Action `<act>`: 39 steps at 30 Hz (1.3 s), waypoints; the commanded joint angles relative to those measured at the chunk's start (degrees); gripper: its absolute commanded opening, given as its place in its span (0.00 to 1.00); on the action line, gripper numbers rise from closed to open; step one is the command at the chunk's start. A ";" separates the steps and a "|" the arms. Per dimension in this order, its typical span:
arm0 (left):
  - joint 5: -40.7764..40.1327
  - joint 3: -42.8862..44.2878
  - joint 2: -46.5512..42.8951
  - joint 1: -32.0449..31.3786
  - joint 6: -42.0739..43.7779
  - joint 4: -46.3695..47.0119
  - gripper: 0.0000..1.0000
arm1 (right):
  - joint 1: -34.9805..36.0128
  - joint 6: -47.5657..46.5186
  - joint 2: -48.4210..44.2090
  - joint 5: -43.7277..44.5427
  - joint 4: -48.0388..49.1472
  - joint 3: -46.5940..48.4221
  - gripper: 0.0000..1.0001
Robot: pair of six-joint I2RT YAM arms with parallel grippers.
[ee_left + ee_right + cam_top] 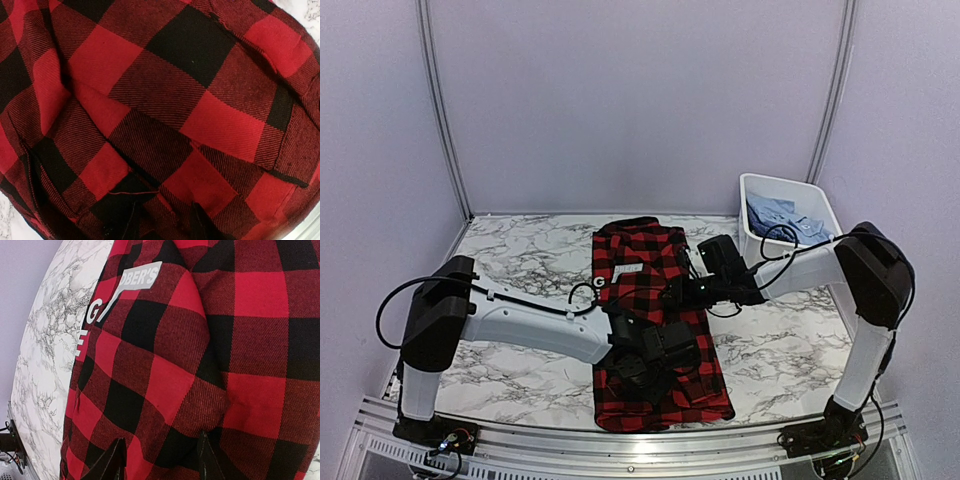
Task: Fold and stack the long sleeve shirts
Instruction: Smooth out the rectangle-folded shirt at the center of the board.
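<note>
Currently, the left pincer (642,368) is buried in the flannel shirt (640,260) near end; its grip cannot be told. The shirt lies mid-table (520,250), folded to a strip. The right pincer (160,460), part-open, straddles a fold; hold unconfirmed. Light blue shirts (780,215) wait in the far-right tub (825,205).

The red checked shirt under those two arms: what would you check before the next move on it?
1. Red checked shirt lies folded into a long strip on the marble table: ok.
2. Right gripper has a real pinch: its fingers stand apart on the shirt with cloth between them: cannot tell.
3. Left gripper has a hold: it sits low over the shirt's near half and its camera shows only cloth: cannot tell.
4. Shirt's near end stays inside the table's front edge: cannot tell.
5. White tub holding light blue shirts stands apart from the red shirt: ok.
</note>
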 commanded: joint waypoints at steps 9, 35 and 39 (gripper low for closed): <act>-5.85 1.58 -1.68 -0.57 -0.34 -3.82 0.01 | -0.49 0.03 -0.02 -0.76 1.09 2.26 0.44; 0.67 -2.49 -9.32 -0.54 0.46 -3.78 0.00 | -0.54 -1.93 -0.05 3.83 -3.41 4.98 0.43; 0.36 -2.40 -9.88 -0.57 -0.05 -3.72 0.26 | -0.56 -2.96 -1.63 5.54 -6.00 4.64 0.43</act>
